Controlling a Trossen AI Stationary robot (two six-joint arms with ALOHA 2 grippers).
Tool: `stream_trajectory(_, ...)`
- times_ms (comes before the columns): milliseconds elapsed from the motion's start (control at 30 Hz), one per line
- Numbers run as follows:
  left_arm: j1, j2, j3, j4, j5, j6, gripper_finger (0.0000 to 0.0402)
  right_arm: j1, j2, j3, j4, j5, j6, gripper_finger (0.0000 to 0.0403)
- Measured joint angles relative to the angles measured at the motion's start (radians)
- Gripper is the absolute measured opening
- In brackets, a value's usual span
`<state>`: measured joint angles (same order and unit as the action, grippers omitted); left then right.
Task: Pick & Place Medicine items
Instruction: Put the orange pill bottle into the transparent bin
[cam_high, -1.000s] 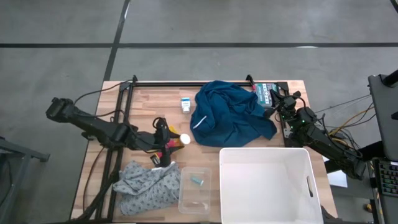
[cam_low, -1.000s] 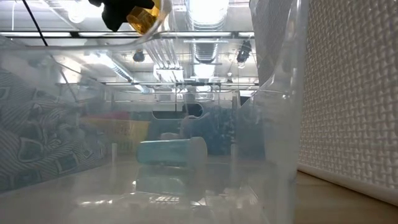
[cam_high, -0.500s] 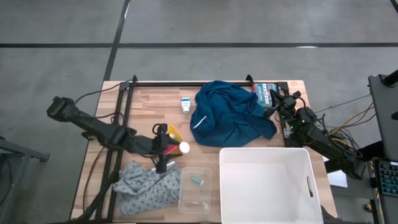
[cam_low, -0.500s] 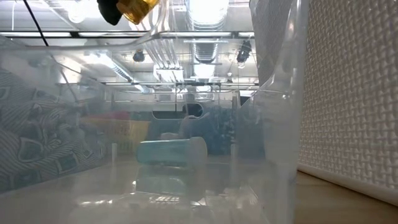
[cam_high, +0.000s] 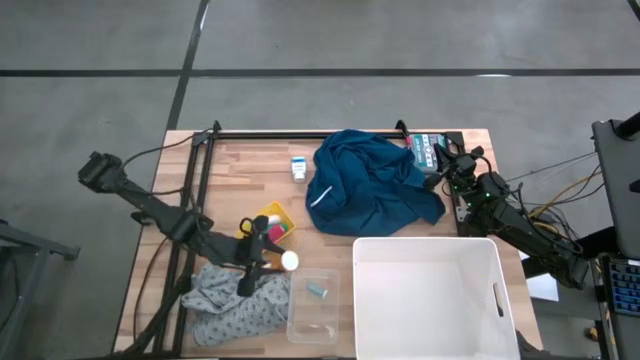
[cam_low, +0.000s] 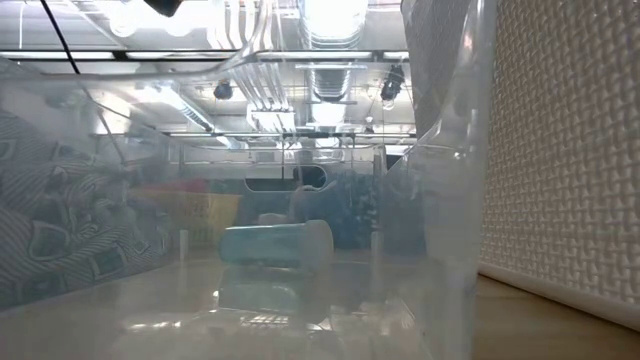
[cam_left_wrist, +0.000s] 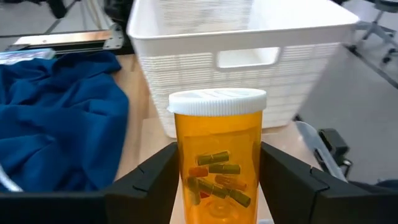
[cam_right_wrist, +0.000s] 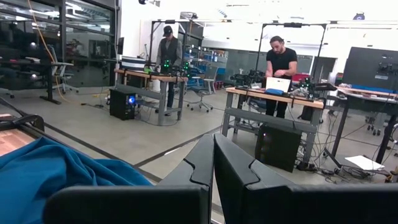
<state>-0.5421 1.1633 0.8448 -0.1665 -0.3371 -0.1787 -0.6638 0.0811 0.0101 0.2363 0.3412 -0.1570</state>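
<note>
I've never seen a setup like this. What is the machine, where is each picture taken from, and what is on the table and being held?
Two dark robot arms work at a wooden table. One picture looks straight down, one looks level through a clear tray, and two come from cameras on the wrists. The left gripper holds an amber pill bottle with a white cap, between the yellow item and the tray. The right gripper waits shut at the far right edge. Also on the table: a blue cloth, a grey cloth, a white basket and a small white carton.
</note>
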Motion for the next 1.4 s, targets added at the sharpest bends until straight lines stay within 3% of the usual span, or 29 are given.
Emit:
stream_trajectory(567, -0.149, 0.0, -0.038, 0.067, 0.069, 0.022, 0.0205, 0.0, 0.0, 0.0, 0.0, 0.0, 0.0, 0.0008)
stream_trajectory(1067, -0.153, 0.007, -0.066, 0.23, 0.11, 0.06, 0.0208, 0.0, 0.0, 0.0, 0.0, 0.0, 0.0, 0.0008)
stream_trajectory(1400, -0.152, 0.093, -0.066, 0.41, 0.104, 0.101, 0.0208, 0.0, 0.0, 0.0, 0.0, 0.0, 0.0, 0.0008)
